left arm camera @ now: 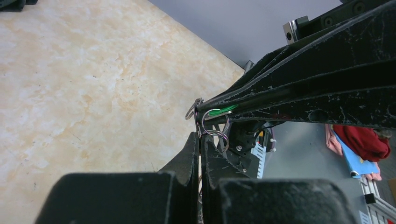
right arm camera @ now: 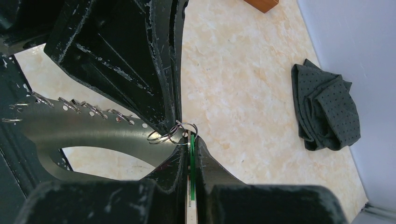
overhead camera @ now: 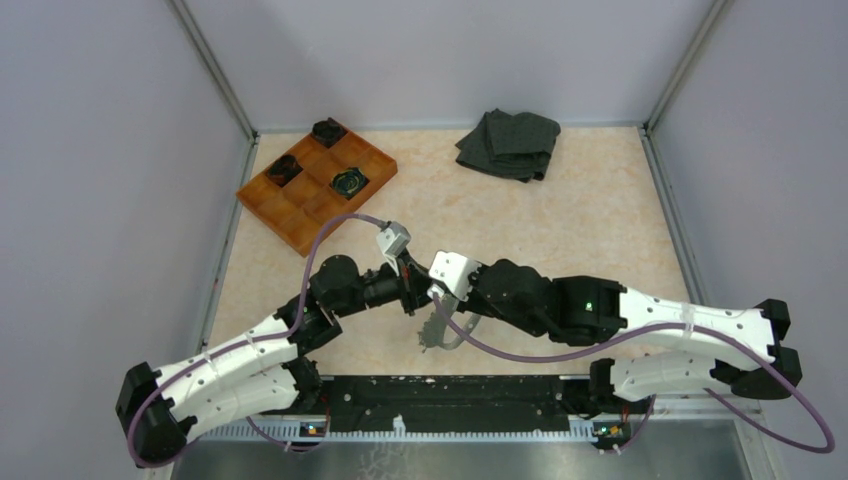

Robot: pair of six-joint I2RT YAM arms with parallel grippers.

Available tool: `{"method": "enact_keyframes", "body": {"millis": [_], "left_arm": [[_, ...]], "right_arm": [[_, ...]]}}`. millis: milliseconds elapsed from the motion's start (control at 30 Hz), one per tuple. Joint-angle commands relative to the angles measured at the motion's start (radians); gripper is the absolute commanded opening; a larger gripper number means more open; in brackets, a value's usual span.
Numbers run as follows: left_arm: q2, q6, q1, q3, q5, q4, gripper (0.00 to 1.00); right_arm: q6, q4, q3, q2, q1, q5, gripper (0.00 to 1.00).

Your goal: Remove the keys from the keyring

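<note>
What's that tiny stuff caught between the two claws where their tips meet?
Small linked metal rings, held at the tips of the left gripper, bridge across to the right gripper, which pinches a thin green piece. Both wrist views show it.

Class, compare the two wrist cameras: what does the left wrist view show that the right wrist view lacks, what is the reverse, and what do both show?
Left wrist only: red fabric beyond the table. Right wrist only: a corner of the orange tray and a silver plate hung with small rings. Both: the left tool and right tool meeting tip to tip, shut, with the keyring loops and a green tag between them.
</note>
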Motion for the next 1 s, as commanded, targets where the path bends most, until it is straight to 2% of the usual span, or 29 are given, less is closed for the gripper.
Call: {"method": "enact_keyframes", "body": {"millis": [0, 267, 533, 633, 700, 967], "left_arm": [[-0.016, 0.036, -0.006, -0.003, 0.081, 0.103, 0.00], [-0.014, 0.046, -0.006, -0.024, 0.110, 0.149, 0.00], [-0.008, 0.059, -0.006, -0.024, 0.119, 0.151, 0.00], [-0.007, 0.060, -0.006, -0.019, 0.094, 0.130, 0.11], [-0.018, 0.058, -0.006, -0.017, 0.059, 0.108, 0.24], [-0.095, 0.113, -0.006, -0.026, -0.055, 0.032, 0.37]], "right_arm": [[-0.018, 0.040, 0.055, -0.025, -0.014, 0.021, 0.00], [-0.051, 0.077, 0.051, -0.056, -0.014, -0.009, 0.00], [-0.080, 0.136, 0.029, -0.109, -0.014, -0.107, 0.00], [-0.081, 0.139, 0.029, -0.110, -0.015, -0.108, 0.00], [-0.081, 0.131, 0.028, -0.104, -0.014, -0.100, 0.00], [-0.089, 0.144, 0.010, -0.106, -0.014, -0.094, 0.00]]}}
